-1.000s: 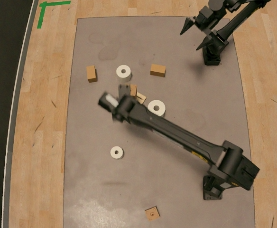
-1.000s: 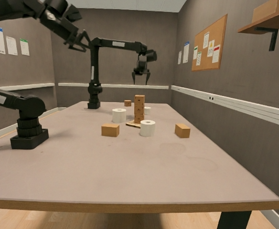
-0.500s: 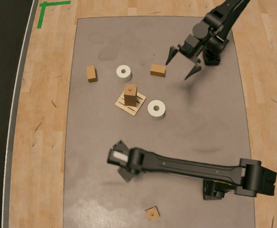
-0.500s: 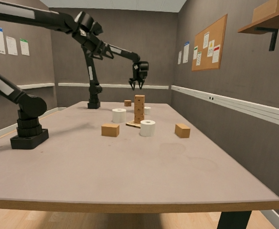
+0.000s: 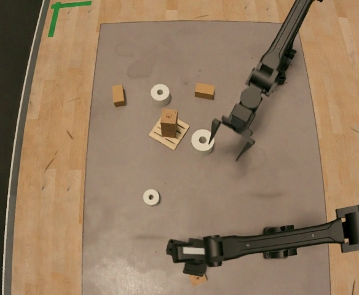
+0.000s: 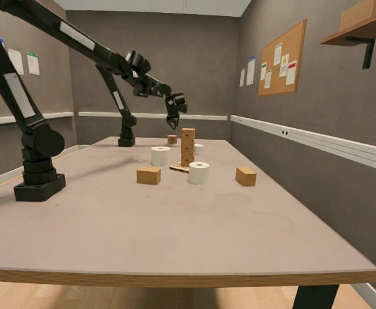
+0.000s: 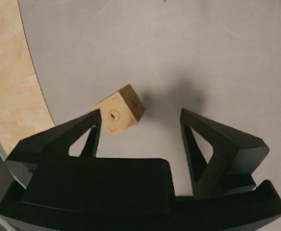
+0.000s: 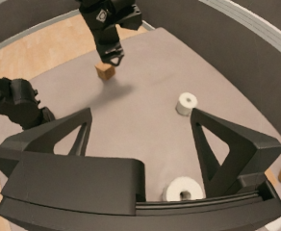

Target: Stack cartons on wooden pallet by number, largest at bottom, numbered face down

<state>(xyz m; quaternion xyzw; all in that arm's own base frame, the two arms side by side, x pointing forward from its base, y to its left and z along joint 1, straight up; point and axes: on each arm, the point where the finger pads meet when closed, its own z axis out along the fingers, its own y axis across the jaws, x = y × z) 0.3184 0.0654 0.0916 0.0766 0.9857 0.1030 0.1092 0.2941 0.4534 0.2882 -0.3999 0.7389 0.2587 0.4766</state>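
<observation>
Three brown cartons stand in a column [image 5: 168, 126] [image 6: 187, 149] on the wooden pallet [image 5: 160, 137] [image 6: 177, 167]. Their numbered undersides are hidden. The fourth carton [image 5: 197, 279] [image 6: 172, 139] [image 7: 118, 114] [image 8: 105, 71] stands alone on the table at the far end, with a round mark on its top. My left gripper [image 7: 140, 114] [image 8: 114, 58] is open and empty above this carton, which lies toward one finger in the left wrist view; the arm hides its fingers in the top view. My right gripper [image 5: 223, 151] [image 8: 140, 113] is open and empty, raised beside a white roll.
A large white roll [image 5: 196, 141] [image 6: 160, 156] stands close to the pallet, another roll [image 5: 161, 101] [image 6: 199, 174] on another side. A small roll [image 5: 146, 196] [image 6: 198, 150] [image 8: 186, 106] stands farther off. Two plain brown boxes [image 5: 118, 95] [image 5: 205, 91] [image 6: 245, 176] [image 6: 148, 176] lie beyond the pallet.
</observation>
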